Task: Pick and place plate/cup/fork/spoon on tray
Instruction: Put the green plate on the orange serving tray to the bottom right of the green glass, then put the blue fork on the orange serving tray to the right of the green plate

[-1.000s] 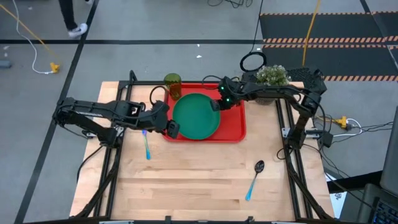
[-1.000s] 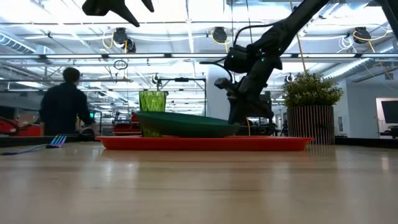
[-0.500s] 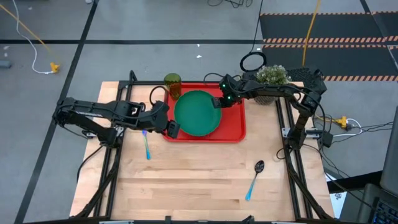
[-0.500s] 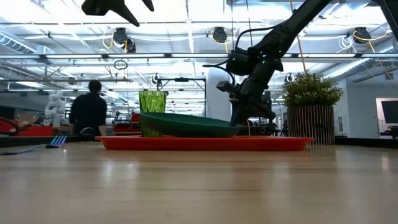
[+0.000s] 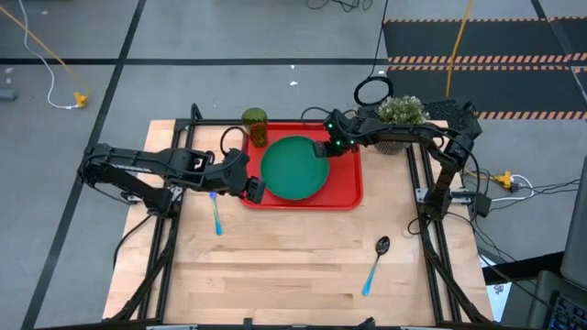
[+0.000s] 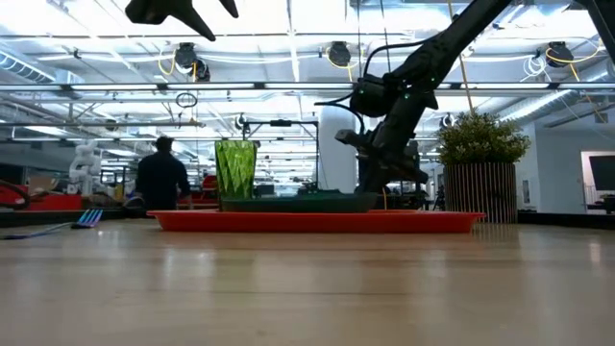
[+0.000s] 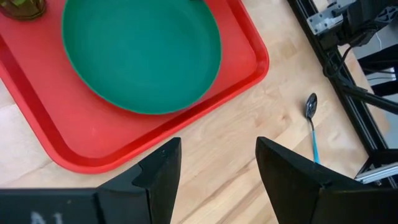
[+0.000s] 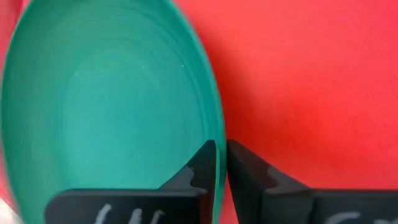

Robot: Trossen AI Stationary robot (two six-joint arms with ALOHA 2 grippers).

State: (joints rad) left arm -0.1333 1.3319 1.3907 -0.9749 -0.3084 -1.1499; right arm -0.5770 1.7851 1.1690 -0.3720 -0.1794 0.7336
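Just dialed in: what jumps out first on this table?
The green plate lying flat in the red tray, its rim between the right end effector fingers. The cup sits at the tray's back-left corner; fork and spoon lie on the table.

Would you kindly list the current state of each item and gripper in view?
plate: flat on the tray
cup: upright, at the tray's far corner
fork: on the table
spoon: on the table
right gripper: at the plate's rim
left gripper: open, empty
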